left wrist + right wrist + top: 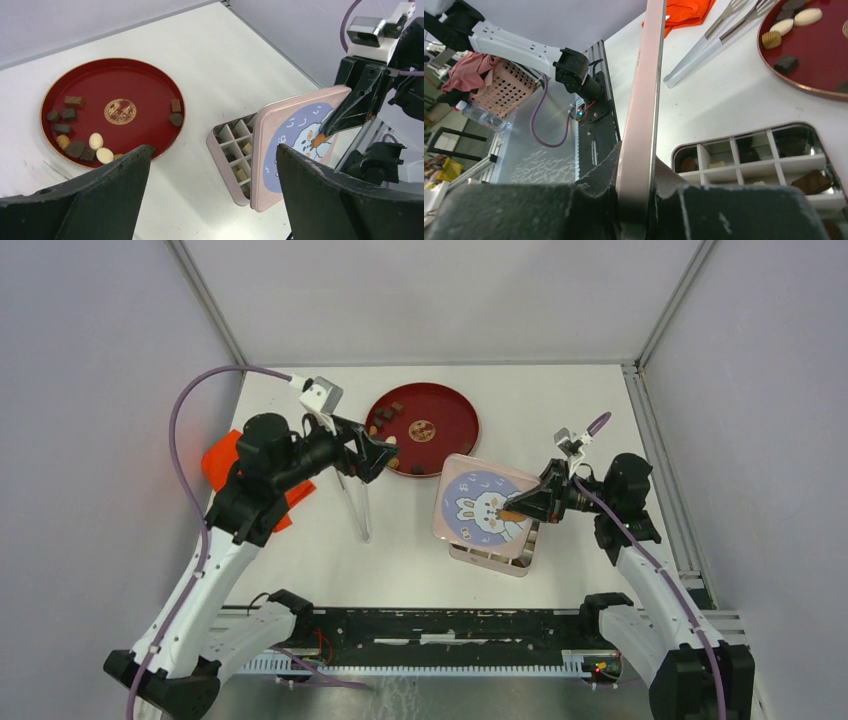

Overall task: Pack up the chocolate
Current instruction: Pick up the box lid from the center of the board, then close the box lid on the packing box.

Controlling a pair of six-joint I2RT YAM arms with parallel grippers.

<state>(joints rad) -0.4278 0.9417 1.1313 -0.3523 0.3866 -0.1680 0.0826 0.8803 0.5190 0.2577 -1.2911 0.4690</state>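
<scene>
Several chocolate pieces (pixel 388 413), dark, brown and cream, lie on the red plate (pixel 455 405); they also show in the left wrist view (pixel 75 147). More pieces (pixel 246 148) sit in the compartments of the pink divided box (pixel 223 159). My right gripper (pixel 520 508) is shut on the pink rabbit-print lid (pixel 475 502) and holds it tilted above the box (pixel 495 558). In the right wrist view the lid (pixel 646 100) stands edge-on between the fingers (pixel 594 175). My left gripper (pixel 385 455) is open and empty at the plate's near left rim.
Metal tweezers (pixel 355 502) lie on the table left of the box, also in the right wrist view (pixel 714 45). An orange cloth (pixel 222 465) lies at the table's left edge under the left arm. Grey walls enclose the table.
</scene>
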